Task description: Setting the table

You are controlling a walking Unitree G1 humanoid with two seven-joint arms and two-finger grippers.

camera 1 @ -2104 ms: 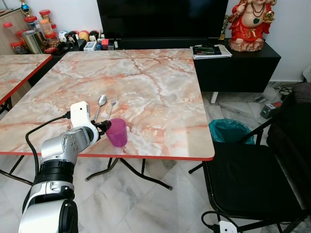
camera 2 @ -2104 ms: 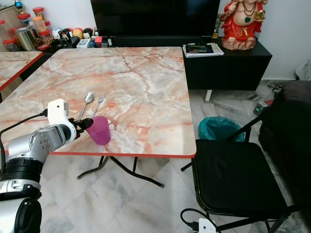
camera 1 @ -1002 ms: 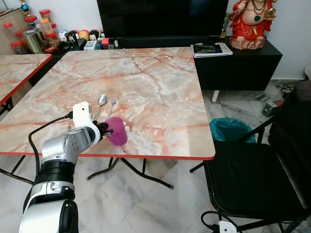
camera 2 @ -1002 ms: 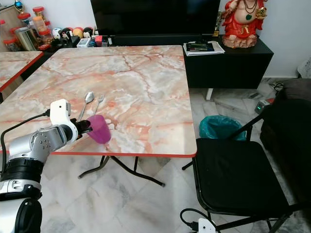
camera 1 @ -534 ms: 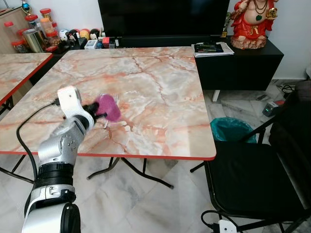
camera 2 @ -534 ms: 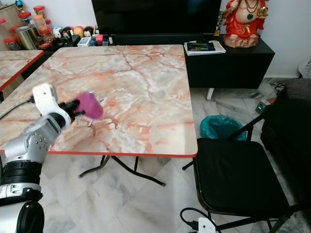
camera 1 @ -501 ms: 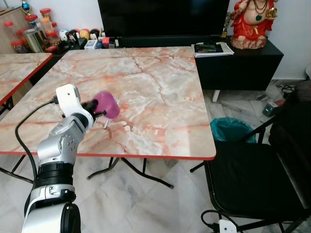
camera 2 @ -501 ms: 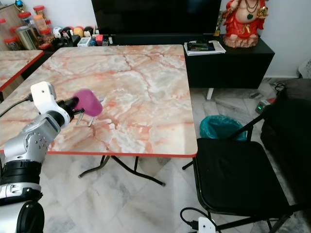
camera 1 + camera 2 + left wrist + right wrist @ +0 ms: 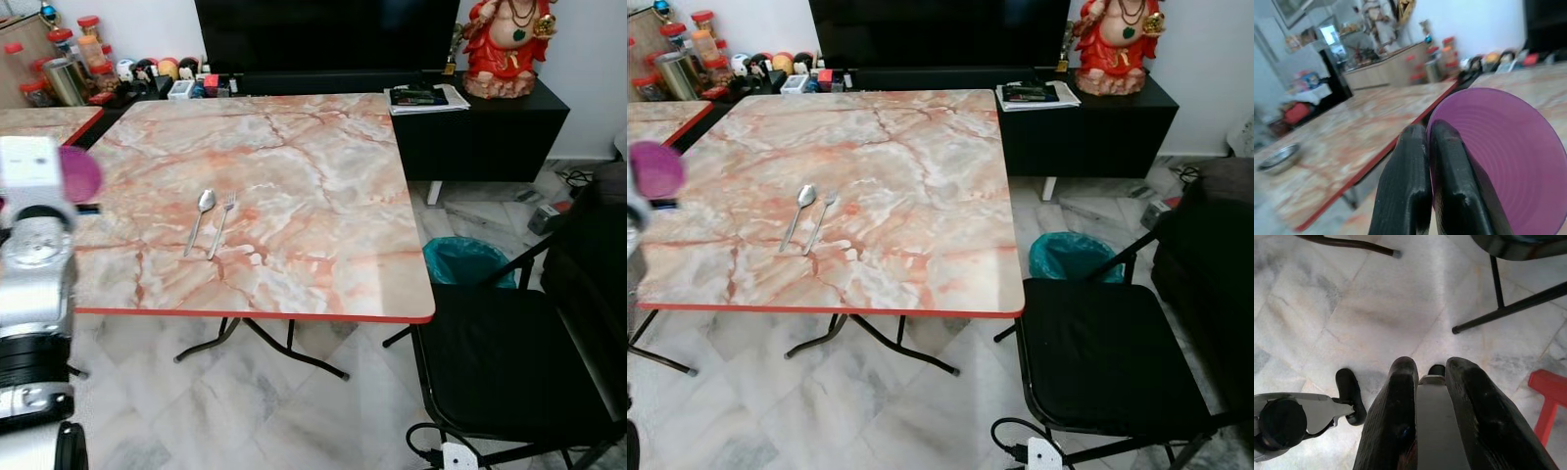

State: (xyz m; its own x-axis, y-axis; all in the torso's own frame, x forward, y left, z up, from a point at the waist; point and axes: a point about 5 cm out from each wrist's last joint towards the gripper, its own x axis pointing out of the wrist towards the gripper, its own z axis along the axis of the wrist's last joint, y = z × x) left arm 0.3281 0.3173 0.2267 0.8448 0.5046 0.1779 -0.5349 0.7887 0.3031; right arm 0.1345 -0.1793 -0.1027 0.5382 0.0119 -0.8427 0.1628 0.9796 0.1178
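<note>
Left gripper (image 9: 1425, 147) holds the translucent purple plastic cup (image 9: 1493, 156): its two black fingers (image 9: 1405, 186) are pressed close together over the cup's rim, one inside, one outside, with the cup's mouth facing the wrist camera. In the left eye view the cup (image 9: 78, 173) sits at the far left edge of the frame, raised off the table and above its left part, just beside the white wrist block of the silver left arm (image 9: 34, 264).

Half a second ago the cup was lifted over the table's left half, above the cutlery; now arm and cup are swung out to the frame's left margin, still above the tabletop.

On the pink-veined marble-pattern table with red edging (image 9: 313, 196), a steel spoon (image 9: 201, 217) and steel fork (image 9: 221, 221) lie side by side, left of centre, handles toward the near edge, where they lay before.

Right gripper (image 9: 1432, 369) hangs over the pale marble floor tiles (image 9: 1376, 308); its fingers stand a little apart, gripping nothing.

Teal-lined waste bin (image 9: 465, 264) on the floor at right, between table and black folding chair (image 9: 509, 372); contents cannot be made out. A steel bowl (image 9: 1278, 157) stands on a second marble table (image 9: 1342, 142), contents not visible.
</note>
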